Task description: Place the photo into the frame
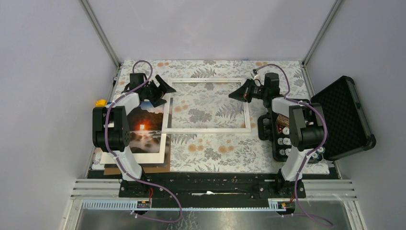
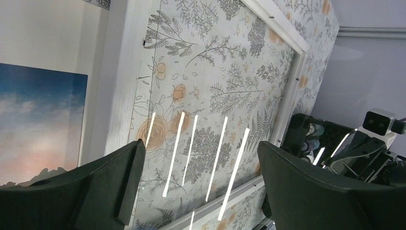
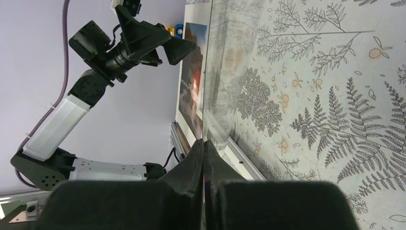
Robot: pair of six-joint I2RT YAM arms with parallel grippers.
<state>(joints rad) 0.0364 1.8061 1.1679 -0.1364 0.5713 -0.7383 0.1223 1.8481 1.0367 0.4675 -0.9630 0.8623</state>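
The photo lies on a pile of boards at the left of the flowered tabletop, right alongside the frame. The frame lies flat in the middle with the pattern showing through it, so nothing is in it yet. The left claw hangs wide open over the frame's far-left corner, holding nothing. The right claw is pinched tight by the far-right side, a clear sheet held in it. What's left, I'd say, is everything: lift the photo, carry it right, and lay it inside.
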